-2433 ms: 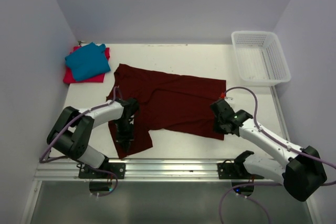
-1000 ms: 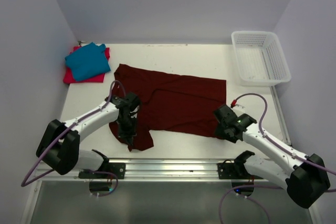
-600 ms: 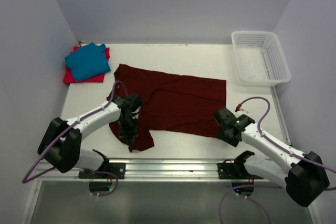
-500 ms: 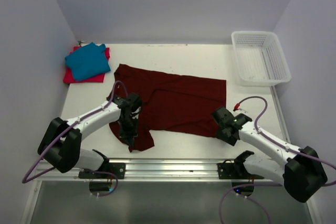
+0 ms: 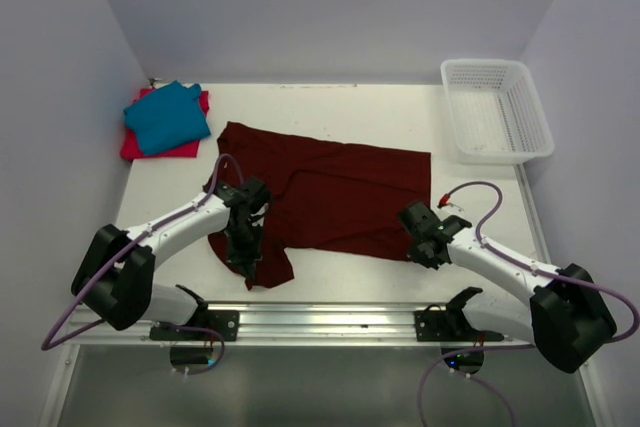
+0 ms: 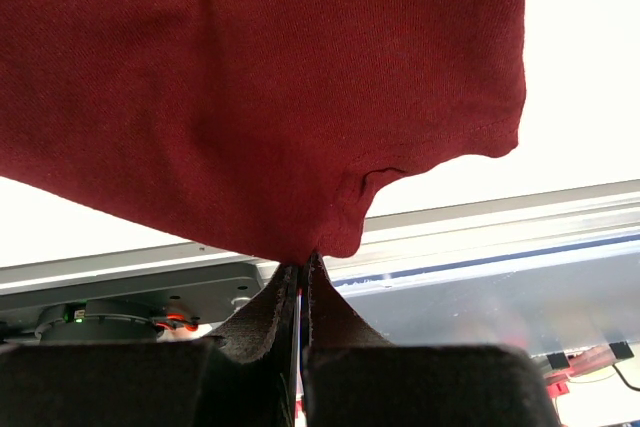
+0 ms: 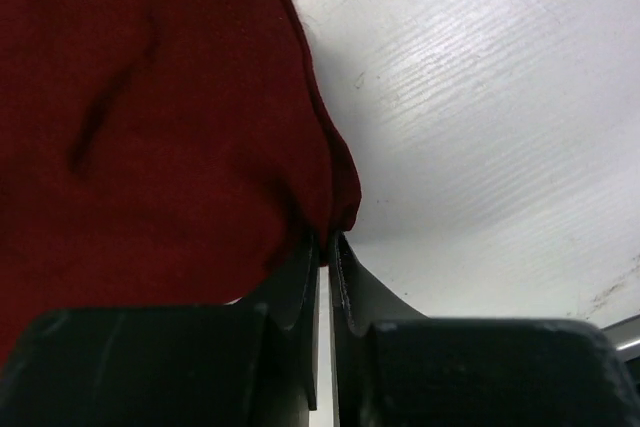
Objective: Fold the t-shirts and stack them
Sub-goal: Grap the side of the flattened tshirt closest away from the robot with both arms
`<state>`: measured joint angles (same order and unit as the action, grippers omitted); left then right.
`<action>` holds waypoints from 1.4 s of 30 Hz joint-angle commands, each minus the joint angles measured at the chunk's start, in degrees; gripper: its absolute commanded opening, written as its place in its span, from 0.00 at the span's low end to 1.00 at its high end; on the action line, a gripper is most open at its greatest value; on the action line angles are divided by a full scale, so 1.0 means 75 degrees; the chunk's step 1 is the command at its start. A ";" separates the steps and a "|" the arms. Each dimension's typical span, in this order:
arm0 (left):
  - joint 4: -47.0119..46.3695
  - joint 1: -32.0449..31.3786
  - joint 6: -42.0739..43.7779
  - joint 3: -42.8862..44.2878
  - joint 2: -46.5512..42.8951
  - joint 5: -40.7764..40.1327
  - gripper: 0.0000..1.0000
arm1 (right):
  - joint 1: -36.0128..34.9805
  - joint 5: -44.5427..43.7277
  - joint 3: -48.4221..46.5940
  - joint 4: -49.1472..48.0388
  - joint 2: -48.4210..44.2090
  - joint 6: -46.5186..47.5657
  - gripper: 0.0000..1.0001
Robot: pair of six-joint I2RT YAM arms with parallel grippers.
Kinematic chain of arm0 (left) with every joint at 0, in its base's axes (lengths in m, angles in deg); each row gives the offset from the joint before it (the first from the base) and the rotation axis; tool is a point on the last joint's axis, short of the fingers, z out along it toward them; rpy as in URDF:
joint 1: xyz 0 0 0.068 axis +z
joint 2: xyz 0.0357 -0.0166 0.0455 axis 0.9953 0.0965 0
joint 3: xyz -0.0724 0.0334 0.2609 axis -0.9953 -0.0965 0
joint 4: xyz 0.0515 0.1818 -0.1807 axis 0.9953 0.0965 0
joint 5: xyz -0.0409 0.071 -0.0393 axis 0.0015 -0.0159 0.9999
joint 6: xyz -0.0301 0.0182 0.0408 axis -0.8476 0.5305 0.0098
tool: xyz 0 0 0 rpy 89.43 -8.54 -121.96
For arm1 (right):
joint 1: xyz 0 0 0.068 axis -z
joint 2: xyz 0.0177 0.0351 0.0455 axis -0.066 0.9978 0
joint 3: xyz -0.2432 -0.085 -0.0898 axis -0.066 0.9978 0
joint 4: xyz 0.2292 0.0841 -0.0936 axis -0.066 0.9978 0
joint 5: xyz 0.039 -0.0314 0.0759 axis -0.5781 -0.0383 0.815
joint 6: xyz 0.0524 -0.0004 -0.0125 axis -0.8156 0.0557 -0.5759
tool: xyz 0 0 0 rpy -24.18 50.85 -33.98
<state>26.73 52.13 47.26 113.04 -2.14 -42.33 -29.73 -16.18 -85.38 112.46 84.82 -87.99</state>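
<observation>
A dark maroon t-shirt lies spread across the middle of the table. My left gripper is shut on its near left sleeve; in the left wrist view the cloth bunches into the closed fingertips. My right gripper is shut on the shirt's near right corner, and the right wrist view shows the hem pinched between the two fingers. A folded teal blue t-shirt rests on a folded red-pink t-shirt at the far left.
A white mesh basket stands at the far right corner. Grey walls enclose the table on the left, back and right. A metal rail carrying the arm bases runs along the near edge.
My right gripper has closed on the shirt's near right corner and lowered slightly. The left gripper has kept its hold on the sleeve, barely moving.
</observation>
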 commanded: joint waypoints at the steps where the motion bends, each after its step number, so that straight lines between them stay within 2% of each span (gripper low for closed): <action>1: 0.0038 -0.0048 -0.0060 0.0110 -0.0244 0.0143 0.00 | -0.0019 -0.0310 0.0185 -0.0286 0.0132 -0.0097 0.00; 5: 0.0120 -0.0048 -0.0049 0.0215 -0.0338 0.0085 0.00 | -0.0019 -0.0264 0.0080 -0.0146 -0.0089 0.0090 0.00; 8: 0.0272 -0.0048 -0.0002 0.0613 -0.0420 -0.0125 0.00 | -0.0031 -0.0369 -0.0095 0.0112 -0.0733 0.0277 0.00; 11: 0.0459 -0.0048 0.0022 0.1280 -0.0444 -0.0500 0.00 | -0.0031 -0.0683 -0.0353 0.0393 -0.1355 0.0535 0.00; 15: 0.0483 -0.0036 0.0115 0.2497 -0.0385 -0.1308 0.00 | -0.0019 -0.1165 -0.0857 0.0827 -0.1450 0.0816 0.00; 16: 0.0437 -0.0036 0.0127 0.2652 -0.0362 -0.1785 0.00 | -0.0019 -0.1270 -0.1020 0.0839 -0.1380 0.0863 0.00; 21: -0.0090 0.0268 0.0455 0.2935 -0.0104 -0.2341 0.00 | -0.0019 -0.1540 -0.1431 0.0711 -0.0655 0.1086 0.00; 25: -0.0606 0.1261 0.1016 0.2783 -0.0022 -0.2470 0.00 | -0.0019 -0.1832 -0.1747 0.0617 -0.0103 0.1156 0.00; 30: -0.1157 0.2072 0.1463 0.2841 0.0306 -0.3266 0.00 | 0.0004 -0.2173 -0.2041 0.0429 0.0518 0.1203 0.00; 34: -0.1450 0.2518 0.1557 0.3098 0.0680 -0.3337 0.00 | 0.0167 -0.2408 -0.2275 0.0266 0.1034 0.1297 0.00; 42: -0.2246 0.2648 0.1416 0.3473 0.1384 -0.2869 0.00 | 0.0777 -0.2268 -0.2674 -0.0284 0.2170 0.1765 0.00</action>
<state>15.52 71.45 57.36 136.04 6.82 -64.41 -25.30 -30.12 -102.63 113.03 99.37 -76.32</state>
